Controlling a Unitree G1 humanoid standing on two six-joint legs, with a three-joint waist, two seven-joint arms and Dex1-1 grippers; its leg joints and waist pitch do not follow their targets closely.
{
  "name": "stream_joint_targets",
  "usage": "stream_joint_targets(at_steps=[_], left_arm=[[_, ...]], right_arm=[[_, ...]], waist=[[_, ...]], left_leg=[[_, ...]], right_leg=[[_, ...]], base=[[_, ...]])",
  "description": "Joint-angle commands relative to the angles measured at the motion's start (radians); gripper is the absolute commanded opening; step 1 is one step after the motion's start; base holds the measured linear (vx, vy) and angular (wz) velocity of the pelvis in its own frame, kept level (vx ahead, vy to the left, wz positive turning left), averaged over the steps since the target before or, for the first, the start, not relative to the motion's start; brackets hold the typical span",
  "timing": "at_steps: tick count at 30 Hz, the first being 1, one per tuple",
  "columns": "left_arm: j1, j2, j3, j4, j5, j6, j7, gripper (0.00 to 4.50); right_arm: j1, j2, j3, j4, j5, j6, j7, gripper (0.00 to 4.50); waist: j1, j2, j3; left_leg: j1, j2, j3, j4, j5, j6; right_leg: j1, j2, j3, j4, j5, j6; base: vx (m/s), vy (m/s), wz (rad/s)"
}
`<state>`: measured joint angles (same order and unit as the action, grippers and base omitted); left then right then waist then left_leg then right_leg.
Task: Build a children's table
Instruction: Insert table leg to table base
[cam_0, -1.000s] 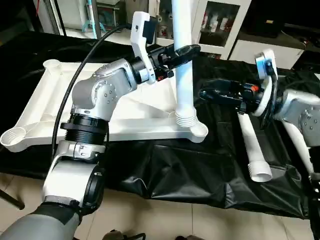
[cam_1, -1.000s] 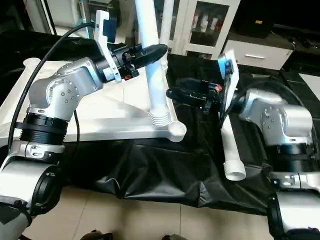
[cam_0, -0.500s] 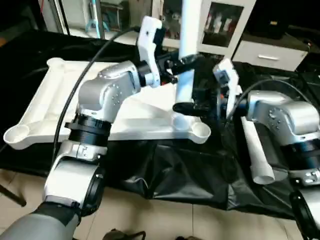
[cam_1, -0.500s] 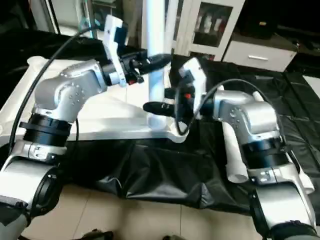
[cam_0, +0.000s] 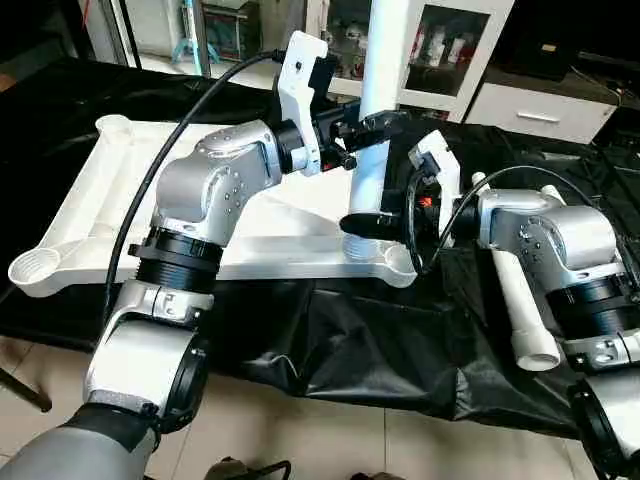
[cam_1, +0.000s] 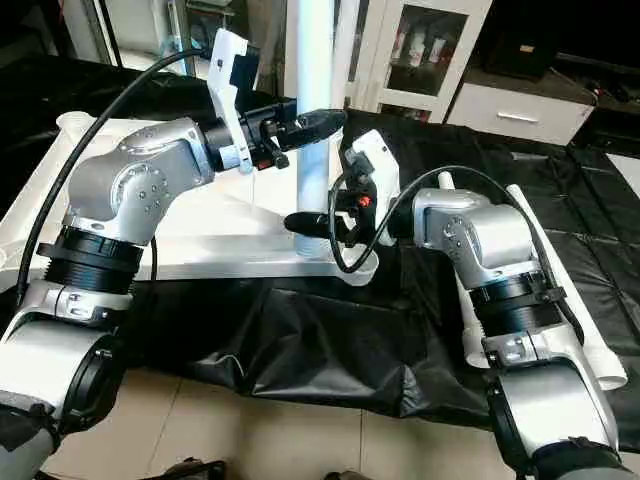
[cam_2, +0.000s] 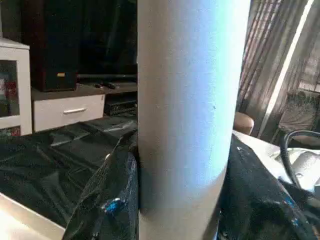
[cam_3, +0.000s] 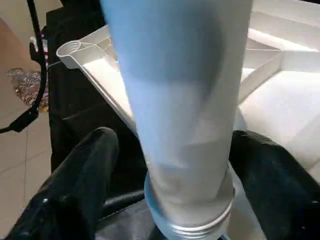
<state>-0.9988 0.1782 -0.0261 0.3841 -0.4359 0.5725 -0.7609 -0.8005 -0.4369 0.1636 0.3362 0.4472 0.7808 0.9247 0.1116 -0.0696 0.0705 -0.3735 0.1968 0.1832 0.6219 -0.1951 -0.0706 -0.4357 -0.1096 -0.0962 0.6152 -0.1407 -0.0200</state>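
The white tabletop (cam_0: 110, 190) lies underside up on a black cloth. One white leg (cam_0: 378, 60) stands upright by the near right corner socket (cam_0: 400, 263); I cannot tell if its threaded end (cam_3: 190, 220) is seated. My left gripper (cam_0: 372, 122) is shut on the leg partway up, and its fingers (cam_2: 107, 200) press the tube (cam_2: 185, 110). My right gripper (cam_0: 372, 222) straddles the leg just above the thread, open, with a black finger (cam_3: 75, 190) on each side of the tube (cam_3: 180, 100).
A spare leg (cam_0: 525, 315) lies on the black cloth (cam_0: 380, 340) under my right forearm, and another leg (cam_1: 590, 340) lies further right. A black cable (cam_0: 150, 200) arcs over my left arm. Cabinets (cam_0: 440, 50) stand behind, and tiled floor (cam_0: 400, 450) is in front.
My right gripper has swung left from beside the lying leg to the foot of the upright leg, and its fingers now sit on both sides of it. The left grip is unchanged.
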Motion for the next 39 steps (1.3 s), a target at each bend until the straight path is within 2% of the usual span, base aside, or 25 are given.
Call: stream_joint_targets(at_steps=[1, 2, 3, 4, 7, 11, 12, 15, 18, 22, 23, 27, 28, 31, 34, 35, 36, 37, 39], left_arm=[[-0.005, 0.0, -0.024, -0.034, 0.013, 0.0, -0.021, 1.83], [-0.005, 0.0, -0.024, -0.034, 0.013, 0.0, -0.021, 1.83], [-0.005, 0.001, -0.028, -0.037, 0.012, 0.003, -0.026, 1.83], [-0.004, 0.002, -0.033, -0.038, 0.012, 0.004, -0.035, 1.83], [0.0, 0.005, -0.044, -0.044, 0.011, 0.007, -0.048, 1.83], [0.002, 0.0, -0.052, -0.042, 0.015, 0.005, -0.057, 1.82], [0.001, -0.001, -0.053, -0.04, 0.016, 0.004, -0.057, 1.82], [-0.002, 0.001, -0.054, -0.034, 0.019, -0.002, -0.061, 1.82], [-0.002, 0.001, -0.056, -0.036, 0.018, -0.001, -0.063, 1.82], [0.001, 0.001, -0.059, -0.041, 0.019, 0.0, -0.064, 1.82], [0.002, 0.001, -0.059, -0.042, 0.019, 0.001, -0.064, 1.82], [0.006, 0.003, -0.06, -0.048, 0.02, 0.005, -0.068, 1.82], [0.007, 0.003, -0.061, -0.051, 0.019, 0.007, -0.07, 1.82], [0.014, 0.006, -0.065, -0.064, 0.017, 0.016, -0.076, 1.82], [0.015, 0.007, -0.067, -0.069, 0.016, 0.02, -0.079, 1.82], [0.016, 0.007, -0.068, -0.071, 0.015, 0.022, -0.08, 1.82], [0.017, 0.007, -0.068, -0.073, 0.014, 0.024, -0.082, 1.82], [0.017, 0.007, -0.068, -0.073, 0.014, 0.024, -0.082, 1.82], [0.018, 0.007, -0.069, -0.076, 0.013, 0.027, -0.084, 1.82]], right_arm=[[-0.032, 0.004, -0.017, 0.016, -0.017, -0.012, -0.013, 3.53], [-0.032, 0.004, -0.017, 0.016, -0.017, -0.012, -0.013, 3.46], [-0.033, 0.004, -0.018, 0.017, -0.019, -0.013, -0.013, 3.39], [-0.034, 0.004, -0.02, 0.018, -0.02, -0.015, -0.014, 3.32], [-0.031, 0.006, -0.022, 0.01, -0.019, -0.017, -0.016, 3.03], [-0.022, 0.005, -0.012, -0.008, -0.028, -0.05, 0.008, 2.85], [-0.021, 0.005, -0.012, -0.012, -0.028, -0.048, 0.009, 3.13], [-0.019, 0.002, -0.007, -0.013, -0.034, -0.05, 0.019, 3.26], [-0.019, -0.001, -0.003, -0.011, -0.042, -0.057, 0.02, 3.63], [-0.02, -0.003, 0.003, -0.001, -0.051, -0.065, 0.027, 3.67], [-0.02, -0.004, 0.005, 0.0, -0.052, -0.066, 0.03, 3.42], [-0.02, 0.0, 0.008, 0.003, -0.058, -0.066, 0.034, 3.28], [-0.019, 0.0, 0.009, 0.004, -0.059, -0.067, 0.035, 3.0], [-0.019, 0.005, 0.012, 0.008, -0.061, -0.068, 0.037, 2.88], [-0.019, 0.008, 0.012, 0.01, -0.063, -0.069, 0.038, 2.45], [-0.018, 0.015, 0.008, 0.01, -0.064, -0.067, 0.038, 2.45], [-0.017, 0.017, 0.006, 0.01, -0.064, -0.067, 0.038, 2.42], [-0.017, 0.017, 0.006, 0.01, -0.064, -0.067, 0.038, 2.34], [-0.012, 0.022, 0.002, 0.007, -0.064, -0.068, 0.037, 2.11]], waist=[[0.0, -0.004, -0.091], [0.0, -0.006, -0.091], [0.001, -0.002, -0.091], [0.0, -0.004, -0.091], [0.0, 0.001, -0.091], [-0.001, 0.001, -0.092], [-0.001, 0.0, -0.092], [-0.002, -0.001, -0.092], [-0.001, 0.0, -0.092], [-0.002, -0.001, -0.092], [-0.001, -0.002, -0.092], [-0.001, -0.002, -0.091], [-0.001, -0.002, -0.091], [-0.001, -0.002, -0.092], [-0.001, 0.0, -0.092], [-0.001, 0.001, -0.092], [0.0, 0.007, -0.091], [-0.001, 0.004, -0.092], [-0.001, 0.004, -0.092]], left_leg=[[0.006, 0.024, -0.004, -0.067, -0.074, 0.004], [0.006, 0.023, -0.003, -0.067, -0.075, 0.004], [0.007, 0.024, -0.004, -0.068, -0.078, 0.001], [0.007, 0.023, -0.004, -0.068, -0.078, -0.001], [0.008, 0.024, -0.005, -0.068, -0.077, -0.001], [0.008, 0.024, -0.004, -0.068, -0.084, -0.002], [0.008, 0.024, -0.004, -0.068, -0.084, -0.002], [0.008, 0.024, -0.004, -0.068, -0.085, -0.001], [0.008, 0.024, -0.005, -0.068, -0.08, -0.001], [0.008, 0.024, -0.004, -0.067, -0.08, 0.003], [0.008, 0.024, -0.004, -0.067, -0.081, 0.003], [0.008, 0.024, -0.004, -0.068, -0.08, 0.004], [0.008, 0.024, -0.004, -0.068, -0.081, 0.003], [0.008, 0.025, -0.005, -0.068, -0.081, 0.004], [0.008, 0.025, -0.005, -0.068, -0.078, 0.006], [0.008, 0.024, -0.005, -0.067, -0.082, 0.004], [0.009, 0.025, -0.006, -0.068, -0.086, 0.002], [0.008, 0.024, -0.005, -0.068, -0.089, 0.0], [0.01, 0.025, -0.005, -0.068, -0.089, -0.002]], right_leg=[[0.077, -0.04, 0.046, -0.052, -0.178, -0.191], [0.077, -0.04, 0.046, -0.053, -0.18, -0.19], [0.078, -0.041, 0.046, -0.051, -0.182, -0.191], [0.078, -0.04, 0.046, -0.052, -0.177, -0.192], [0.079, -0.039, 0.046, -0.049, -0.157, -0.199], [0.08, -0.039, 0.047, -0.049, -0.146, -0.207], [0.08, -0.039, 0.047, -0.049, -0.147, -0.206], [0.08, -0.038, 0.047, -0.049, -0.151, -0.207], [0.08, -0.039, 0.047, -0.048, -0.143, -0.209], [0.08, -0.038, 0.047, -0.048, -0.142, -0.213], [0.081, -0.039, 0.047, -0.048, -0.144, -0.212], [0.08, -0.039, 0.047, -0.049, -0.154, -0.207], [0.08, -0.039, 0.047, -0.049, -0.156, -0.207], [0.08, -0.04, 0.047, -0.048, -0.15, -0.211], [0.08, -0.039, 0.047, -0.047, -0.141, -0.214], [0.08, -0.039, 0.047, -0.048, -0.145, -0.213], [0.079, -0.039, 0.047, -0.047, -0.147, -0.213], [0.08, -0.039, 0.047, -0.048, -0.146, -0.213], [0.08, -0.039, 0.047, -0.048, -0.143, -0.215]], base=[[0.0, 0.0, 0.0], [0.0, 0.0, 0.0], [0.0, 0.0, 0.0], [0.0, 0.0, 0.0], [0.0, 0.0, 0.0], [0.0, 0.0, 0.0], [0.0, 0.0, 0.0], [0.0, 0.0, 0.0], [0.0, 0.0, 0.0], [0.0, 0.0, 0.0], [0.0, 0.0, 0.0], [0.0, 0.0, 0.0], [0.0, 0.0, 0.0], [0.0, 0.0, 0.0], [0.0, 0.0, 0.0], [0.0, 0.0, 0.0], [0.0, 0.0, 0.0], [0.0, 0.0, 0.0], [0.0, 0.0, 0.0]])
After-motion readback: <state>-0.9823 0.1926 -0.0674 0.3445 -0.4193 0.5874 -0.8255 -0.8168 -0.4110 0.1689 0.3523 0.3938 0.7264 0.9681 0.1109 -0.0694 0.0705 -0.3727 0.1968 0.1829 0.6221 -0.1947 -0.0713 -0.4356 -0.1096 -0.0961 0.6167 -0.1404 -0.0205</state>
